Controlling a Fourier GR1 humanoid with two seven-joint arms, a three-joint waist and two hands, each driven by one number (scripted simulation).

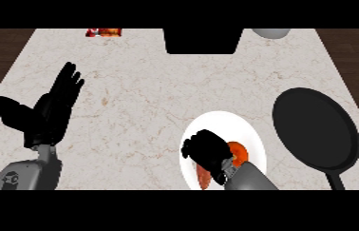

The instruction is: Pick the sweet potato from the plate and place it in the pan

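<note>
A white plate (242, 126) lies on the marble counter at the lower middle right. On it lie a round orange item and a reddish-brown sweet potato (240, 151), mostly covered by my right hand (204, 149), whose fingers curl down over it. Part of the potato shows below the hand near the plate's front rim. A black pan (312, 130) sits to the right of the plate, its handle pointing toward the front edge. My left hand (52, 111) rests open at the left, fingers straight and pointing up.
A black block (203, 41) stands at the counter's back middle. A grey round object (272, 33) sits at the back right, and a red and orange packet (104, 33) at the back left. Dark wood shows past the counter's side edges.
</note>
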